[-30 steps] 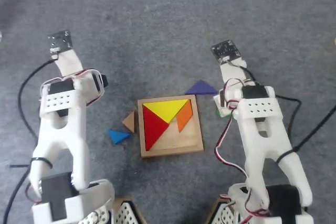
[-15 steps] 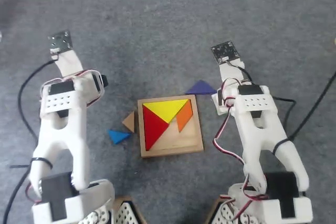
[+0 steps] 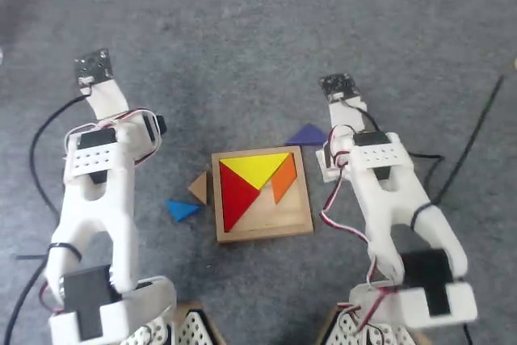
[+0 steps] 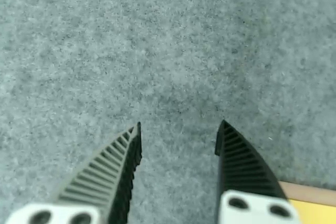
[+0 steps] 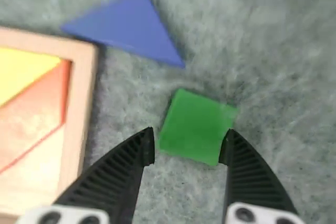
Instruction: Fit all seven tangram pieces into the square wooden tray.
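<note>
Right pincer (image 5: 189, 135): jaws apart, pointing down at the grey-felted desk (image 3: 242, 54). The fingertips sit on either side of the green square piece (image 5: 197, 127), one close against each of two opposite edges. Whether they press on it cannot be told. The square lies flat on the felt just outside the square wooden tray (image 5: 79, 108), between the tray rim and nothing else but the indigo triangle (image 5: 128, 24), which lies near it by the tray's corner.

Left pincer (image 4: 178, 127): jaws apart, holding nothing, over bare felt with a tray corner just beside one finger.

Tray contents, high view: red triangle (image 3: 236, 191), yellow triangle (image 3: 257, 169) and orange parallelogram (image 3: 283, 179), seated flat and touching one another. The rest of the tray floor shows bare wood.

On the felt on the tray's other side: tan small triangle (image 3: 199, 187) just beside the rim, blue small triangle (image 3: 181, 209) near it.
</note>
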